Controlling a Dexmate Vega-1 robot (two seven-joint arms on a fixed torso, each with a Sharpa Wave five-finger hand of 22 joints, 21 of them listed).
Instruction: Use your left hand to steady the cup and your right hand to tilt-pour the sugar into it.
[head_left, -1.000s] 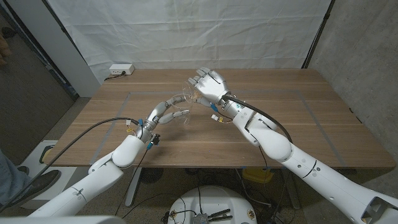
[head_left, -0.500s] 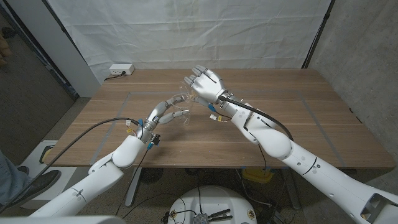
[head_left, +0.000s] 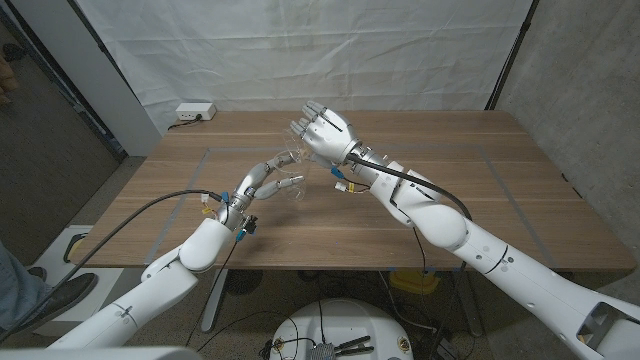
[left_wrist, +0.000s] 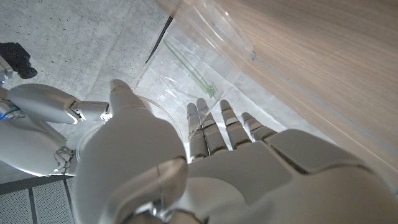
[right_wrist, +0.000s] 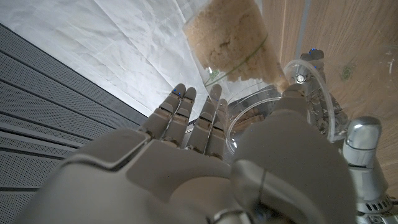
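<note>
Right robot hand (head_left: 325, 133) grips the tilted sugar container (right_wrist: 233, 43); left robot hand (head_left: 262, 182) clamps the cup (head_left: 287, 178). Tilt slowly, mouth over the rim.

the table (head_left: 470, 190) is wood with a matt, fine-grained brown finish, crossed by faint pale lines. the cup (head_left: 288, 182), left of the frame's middle, is clear glossy plastic, nearly invisible against the wood. the sugar container (right_wrist: 236, 43) is also clear and smooth, and the sugar (right_wrist: 230, 34) in it looks coarse, grainy and light brown. both the left hand (head_left: 262, 181) and the right hand (head_left: 326, 135) have smooth, slightly glossy white plastic shells with silvery metallic-looking fingers. across the top of the frame hangs a white cloth backdrop (head_left: 300, 50), matt and creased. a glossy black cable (head_left: 140, 212) runs along the lower-left arm.
</note>
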